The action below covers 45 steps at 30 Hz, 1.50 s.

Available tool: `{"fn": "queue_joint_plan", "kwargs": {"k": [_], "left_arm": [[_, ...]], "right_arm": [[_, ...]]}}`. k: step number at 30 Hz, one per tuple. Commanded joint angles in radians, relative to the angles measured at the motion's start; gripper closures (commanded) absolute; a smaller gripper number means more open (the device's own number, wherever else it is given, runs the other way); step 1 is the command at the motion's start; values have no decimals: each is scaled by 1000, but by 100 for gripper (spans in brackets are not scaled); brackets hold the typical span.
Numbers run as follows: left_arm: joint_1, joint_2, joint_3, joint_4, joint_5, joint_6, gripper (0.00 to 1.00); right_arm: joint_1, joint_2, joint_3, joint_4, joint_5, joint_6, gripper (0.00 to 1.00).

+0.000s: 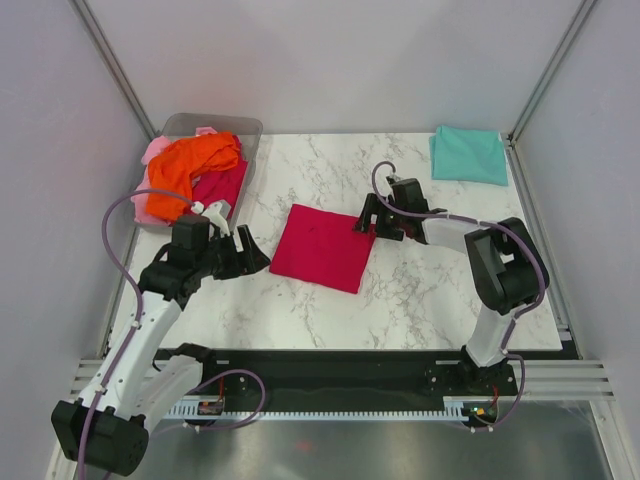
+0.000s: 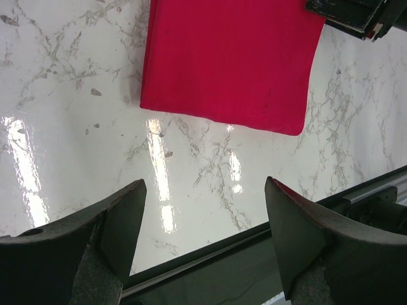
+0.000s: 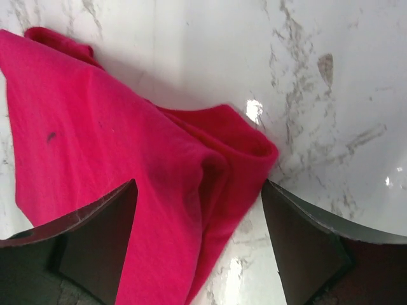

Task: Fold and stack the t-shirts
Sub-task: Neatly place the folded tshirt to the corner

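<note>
Overhead, teal t-shirt folded, right wrist, crimson t-shirt corner bunched

Crimson t-shirt, folded square, flat

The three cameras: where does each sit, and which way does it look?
Top camera: high behind the arms, facing down on the table; both arms show.
Left wrist camera: on the left arm, facing down at the red shirt; the open left gripper frames the bottom.
Right wrist camera: on the right arm, close above the shirt's bunched corner; the open right gripper straddles it.
Shared: all three see the red shirt; the left wrist view also catches the right gripper.
</note>
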Motion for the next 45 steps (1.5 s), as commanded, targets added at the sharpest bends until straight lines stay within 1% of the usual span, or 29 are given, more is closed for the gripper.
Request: {"fn": "queue_joint_plan", "kwargs": {"k": [1, 4, 7, 8, 10, 11, 13, 14, 16, 17, 18, 19, 20, 21, 22, 24, 27, 31, 32, 34, 35, 39, 40, 45], "left_arm": [[1, -19, -4, 37, 25, 38, 18], [2, -16, -5, 39, 28, 38, 18], [2, -10, -5, 39, 31, 38, 18], [2, -10, -5, 40, 31, 36, 18], [2, -10, -7, 40, 31, 35, 18], [2, -10, -5, 40, 31, 36, 18], [1, -10, -5, 42, 31, 35, 18], [2, -13, -5, 42, 28, 36, 18], [1, -16, -5, 40, 23, 36, 18], [2, -25, -5, 39, 19, 36, 18], [1, -30, -7, 39, 19, 36, 18], [1, -38, -7, 40, 14, 33, 18], [1, -44, -8, 42, 11, 33, 18], [1, -52, -11, 42, 8, 32, 18], [1, -53, -11, 40, 5, 30, 18], [1, -52, -10, 40, 5, 30, 18], [1, -42, -11, 42, 15, 32, 18], [1, -33, -8, 44, 25, 33, 18], [1, -33, -10, 44, 26, 33, 18], [2, -36, -10, 44, 25, 33, 18], [1, -36, -10, 44, 25, 33, 18], [2, -36, -13, 45, 23, 33, 18], [1, -33, -11, 45, 22, 33, 18], [1, -13, -13, 45, 28, 35, 18]], "right_arm": [[-5, 39, -2, 87, -21, 21, 14], [-7, 58, -41, 133, -18, 40, 18], [-10, 77, -84, 188, -29, 64, 25], [-10, 82, -94, 203, -37, 69, 32], [-11, 91, -131, 259, -49, 89, 40], [-11, 94, -146, 281, -55, 100, 52], [-11, 105, -189, 361, -77, 124, 65], [-11, 108, -199, 383, -86, 129, 79], [-14, 106, -208, 417, -106, 124, 92], [-19, 99, -202, 409, -109, 100, 100], [-22, 88, -170, 342, -106, 66, 100], [-21, 56, -136, 263, -39, 19, 100], [-21, 36, -61, 180, 21, -80, 100], [-21, 17, -27, 50, 70, -121, 100], [-25, -18, 3, 1, 174, -155, 100], [-39, -50, 81, -100, 231, -248, 100], [-77, -53, 197, -193, 320, -322, 100], [-120, -23, 350, -257, 364, -382, 100], [-129, -14, 413, -269, 391, -394, 100], [-149, 11, 468, -293, 425, -432, 100], [-157, 16, 514, -295, 442, -446, 100], [-192, 51, 611, -284, 531, -535, 100], [-197, 58, 629, -283, 535, -573, 100], [-253, 109, 747, -252, 571, -653, 100]]}}
